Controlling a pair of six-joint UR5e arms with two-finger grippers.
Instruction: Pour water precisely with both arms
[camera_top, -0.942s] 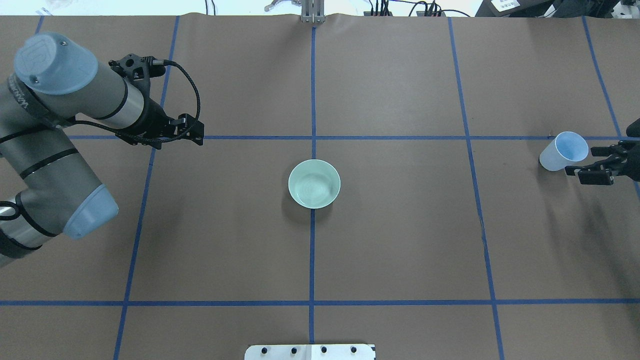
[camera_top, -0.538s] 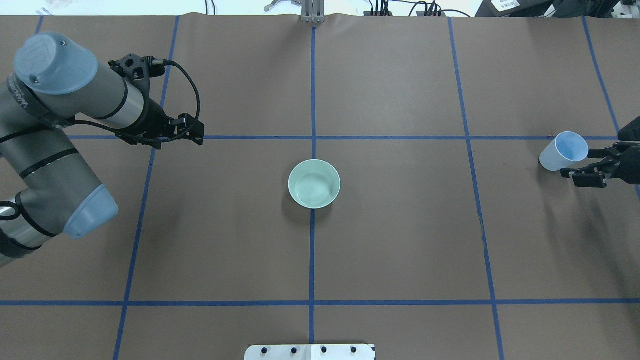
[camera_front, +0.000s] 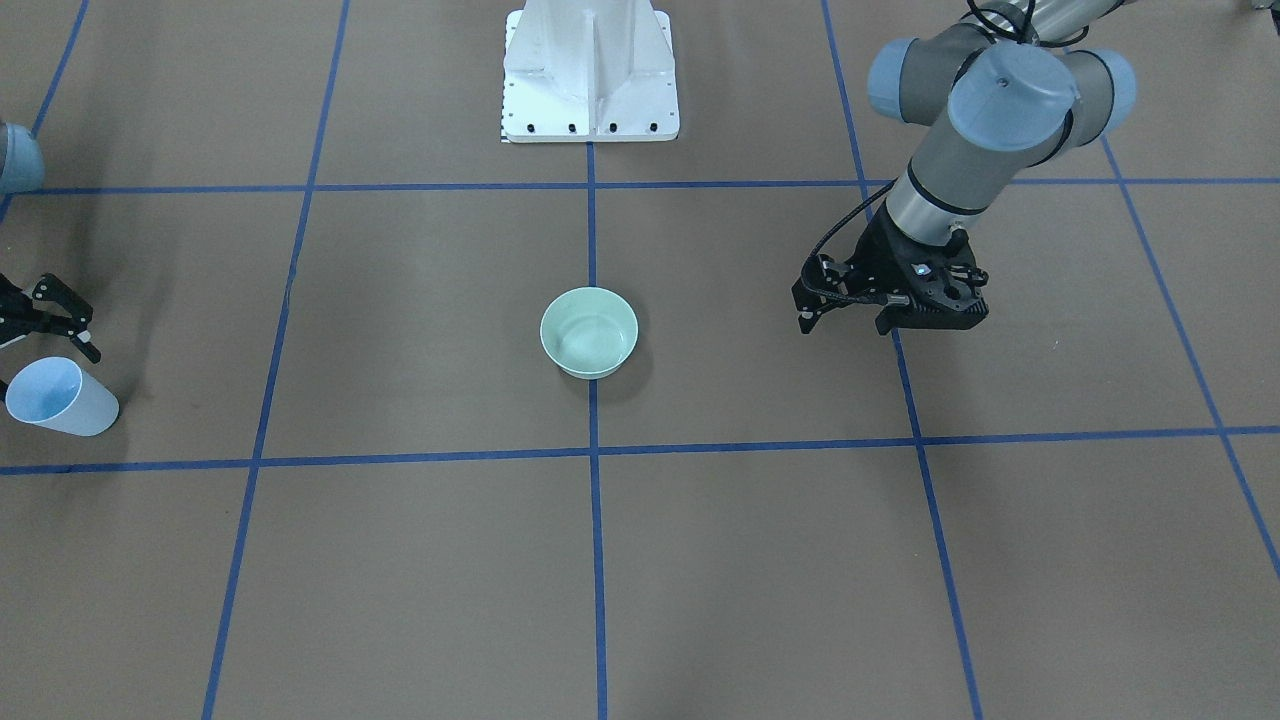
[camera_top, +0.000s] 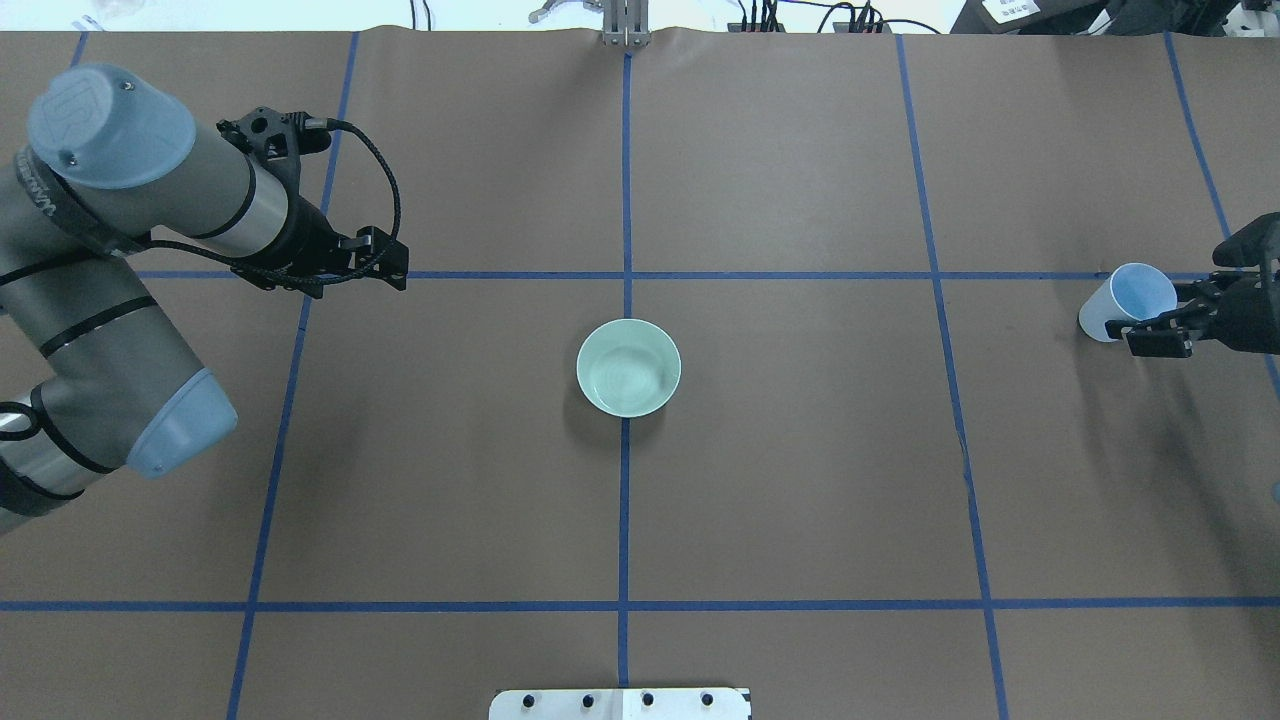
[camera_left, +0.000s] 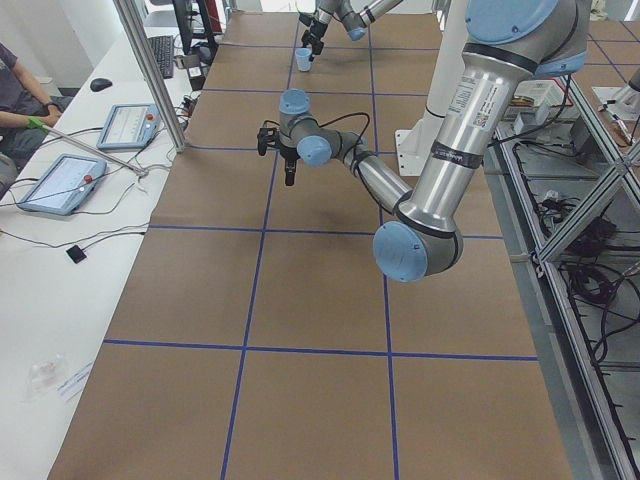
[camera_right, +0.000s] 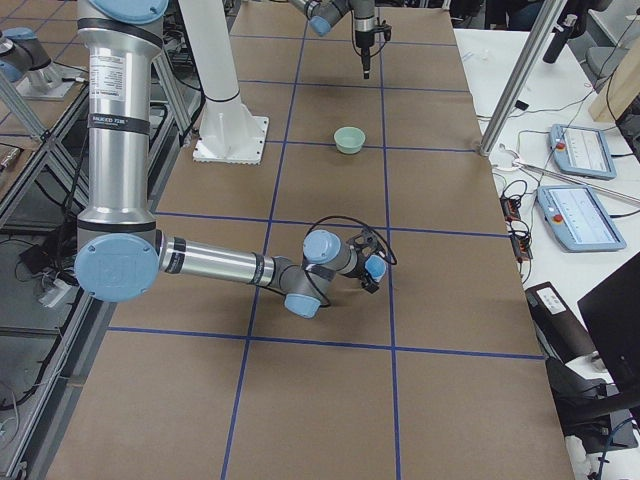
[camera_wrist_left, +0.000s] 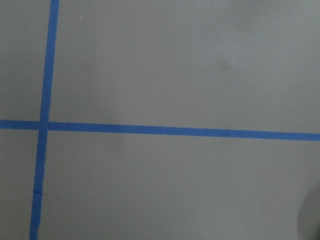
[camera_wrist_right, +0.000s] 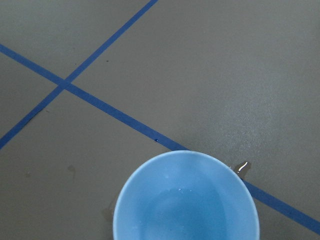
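The blue cup (camera_top: 1130, 300) is stood near the tabletop's (camera_top: 800, 480) right edge, just beside the spread, empty fingers (camera_top: 1158, 343) of the right gripper (camera_top: 1162, 320). The green bowl (camera_top: 628, 367) is set centrally, well apart from the left gripper (camera_top: 385, 265), whose fingers are open.

left arm (camera_top: 130, 195) bent, left gripper (camera_top: 388, 268) pointing down — right gripper (camera_top: 1165, 318) low, jaws spread
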